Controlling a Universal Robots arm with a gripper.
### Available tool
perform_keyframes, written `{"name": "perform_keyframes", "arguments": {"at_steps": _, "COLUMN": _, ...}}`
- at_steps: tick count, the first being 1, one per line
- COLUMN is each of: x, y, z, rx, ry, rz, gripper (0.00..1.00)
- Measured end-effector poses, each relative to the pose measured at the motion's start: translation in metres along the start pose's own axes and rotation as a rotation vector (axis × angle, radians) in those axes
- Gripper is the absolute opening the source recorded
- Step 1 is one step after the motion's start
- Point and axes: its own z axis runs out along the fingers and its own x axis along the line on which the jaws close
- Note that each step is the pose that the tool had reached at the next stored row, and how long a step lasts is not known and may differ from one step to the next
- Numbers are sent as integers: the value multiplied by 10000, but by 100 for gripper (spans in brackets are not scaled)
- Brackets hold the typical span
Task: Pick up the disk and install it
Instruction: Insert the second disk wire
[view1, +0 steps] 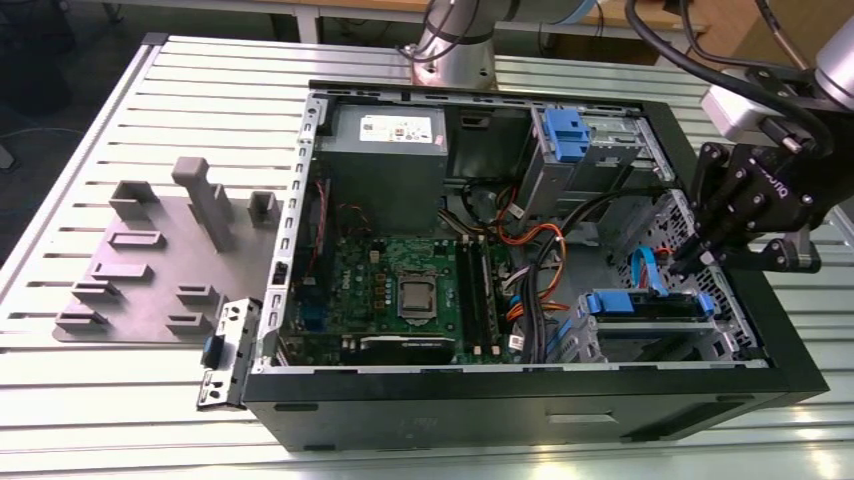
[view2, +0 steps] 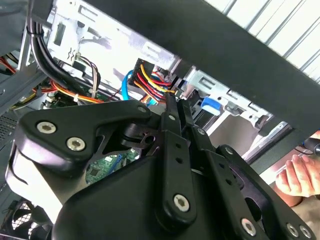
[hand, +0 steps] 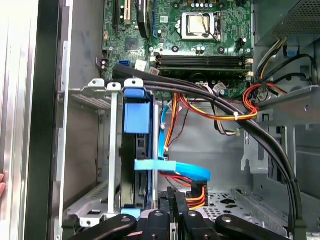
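A: Starting with the exterior view, where is the arm sitting?

B: The gripper (view1: 697, 262) is hanging at about three o'clock, just over the open computer case's (view1: 534, 400) edge at the exterior view's right. The disk (view1: 647, 305), in its blue frame, is sitting in the drive cage (view1: 587, 340) at about four o'clock, right below the fingertips. The motherboard (view1: 400, 290) is lying at centre, the grey power supply (view1: 384, 140) at twelve o'clock, and a grey fixture plate (view1: 140, 275) is resting on the table (view1: 80, 400) at nine o'clock.

A: And the second wrist view?

B: The gripper (view2: 175, 102) is pointing into the case with its black fingers (view2: 171, 120) pressed together, nothing between them (they look clenched empty). A person's hand (view2: 300, 177) is showing at four o'clock.

A: The first wrist view?

B: The disk (hand: 136, 150) is standing on edge in the cage (hand: 95, 95), blue tab uppermost. The gripper (hand: 172, 195) is sitting just beside it, next to the blue data cable (hand: 187, 170) and the coloured power wires (hand: 197, 195).
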Motion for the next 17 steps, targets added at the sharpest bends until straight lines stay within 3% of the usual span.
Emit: {"name": "perform_keyframes", "arguments": {"at_steps": 17, "x": 1, "y": 73, "z": 6, "rx": 8, "ry": -2, "rz": 1, "gripper": 16}}
